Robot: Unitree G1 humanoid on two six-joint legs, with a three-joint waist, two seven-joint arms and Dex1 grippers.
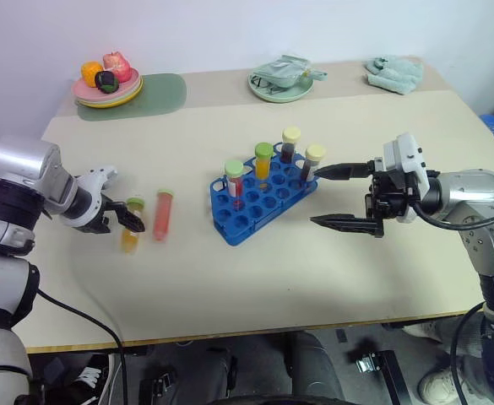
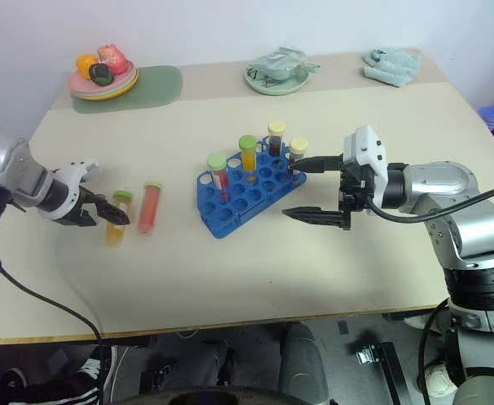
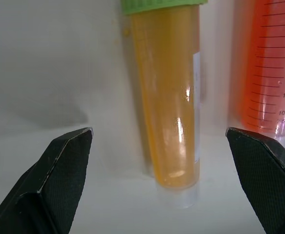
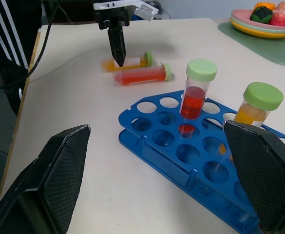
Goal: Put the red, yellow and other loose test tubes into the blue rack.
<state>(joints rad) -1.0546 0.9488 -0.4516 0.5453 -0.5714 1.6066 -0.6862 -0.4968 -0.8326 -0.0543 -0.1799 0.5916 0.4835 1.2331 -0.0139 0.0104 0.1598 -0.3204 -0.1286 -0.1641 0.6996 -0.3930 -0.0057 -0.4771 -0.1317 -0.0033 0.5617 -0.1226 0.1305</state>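
Hovering spread apart, the left gripper [image 3: 159, 134] is straddling the yellow tube [image 3: 169, 97] lying on the table [image 1: 314, 270], red tube [image 1: 162, 214] just beside. The right gripper [image 1: 335, 196] is gaping near the blue rack [image 1: 259, 207].

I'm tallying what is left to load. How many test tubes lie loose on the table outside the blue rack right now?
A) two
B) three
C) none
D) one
A: a yellow-orange tube and a red tube lie side by side on the table, left of the blue rack, while four capped tubes already stand upright in the rack's holes.
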